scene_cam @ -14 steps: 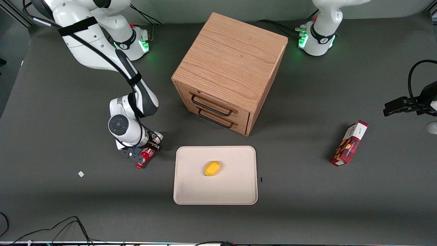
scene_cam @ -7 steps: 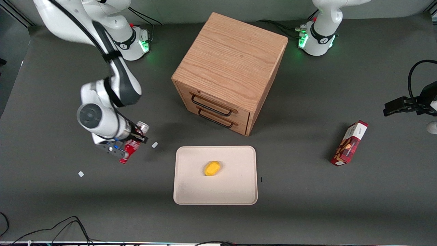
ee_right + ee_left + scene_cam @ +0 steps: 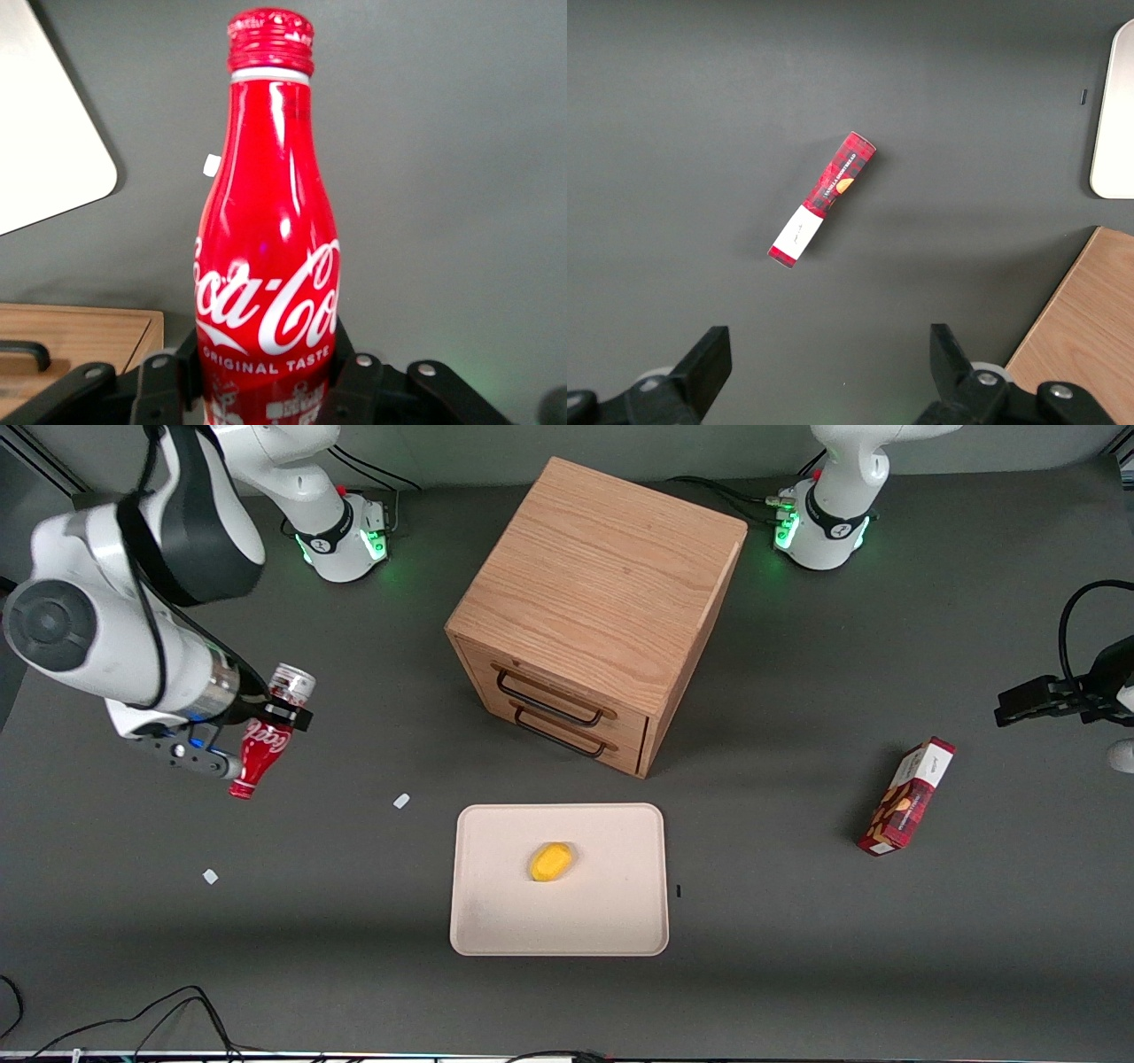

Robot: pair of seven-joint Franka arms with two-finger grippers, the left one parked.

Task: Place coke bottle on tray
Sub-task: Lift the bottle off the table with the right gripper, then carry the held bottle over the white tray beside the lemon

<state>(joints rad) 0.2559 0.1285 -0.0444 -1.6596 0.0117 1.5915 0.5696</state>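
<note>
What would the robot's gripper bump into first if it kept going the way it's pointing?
Probably just the bare table. The gripper, holding the coke bottle cap-first, points at open tabletop beside the tray; depth is unclear.

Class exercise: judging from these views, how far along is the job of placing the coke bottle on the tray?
Done: the gripper is shut on the coke bottle, lifted off the table toward the working arm's end. Left: carry it to the tray, which holds only a yellow object, then release.
</note>
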